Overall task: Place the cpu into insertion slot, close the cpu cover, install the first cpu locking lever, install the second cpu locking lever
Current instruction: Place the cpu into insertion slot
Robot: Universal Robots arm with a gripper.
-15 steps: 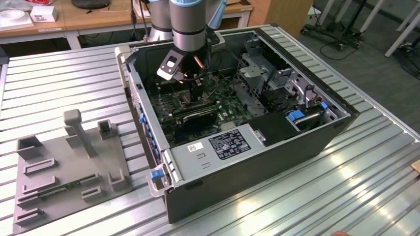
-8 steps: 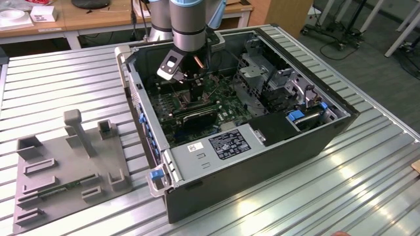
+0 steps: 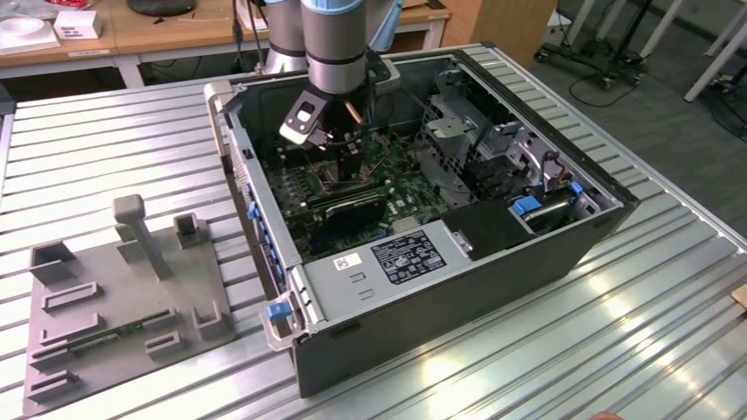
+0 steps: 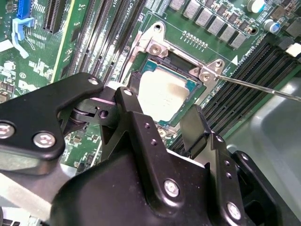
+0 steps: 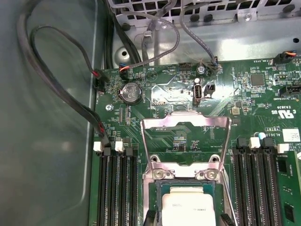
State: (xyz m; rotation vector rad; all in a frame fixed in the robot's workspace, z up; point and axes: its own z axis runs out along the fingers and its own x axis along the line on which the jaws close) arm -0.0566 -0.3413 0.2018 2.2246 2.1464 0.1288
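Note:
The cpu (image 4: pixel 164 89) (image 5: pixel 188 205), a pale square chip, lies level in the insertion slot (image 4: pixel 141 70) on the green board. My gripper (image 4: pixel 162 106) (image 5: pixel 188 217) straddles it, and its black fingers (image 4: pixel 129 99) stand open beside two opposite edges of the chip. In the exterior view the gripper (image 3: pixel 332 153) reaches down inside the open computer case. The cpu cover (image 5: pixel 186 123), a silvery frame with a cut-out centre, is swung back off the slot and stands open at an angle to the board. A thin locking lever (image 4: pixel 258 87) sticks out sideways from the slot's corner.
Long black memory slots (image 5: pixel 115 188) (image 5: pixel 254 183) flank the socket on both sides. Black cables (image 5: pixel 61 84) loop along the case wall, near a coin battery (image 5: pixel 130 92). A grey fixture plate (image 3: pixel 117 297) sits on the slatted table at the exterior view's left.

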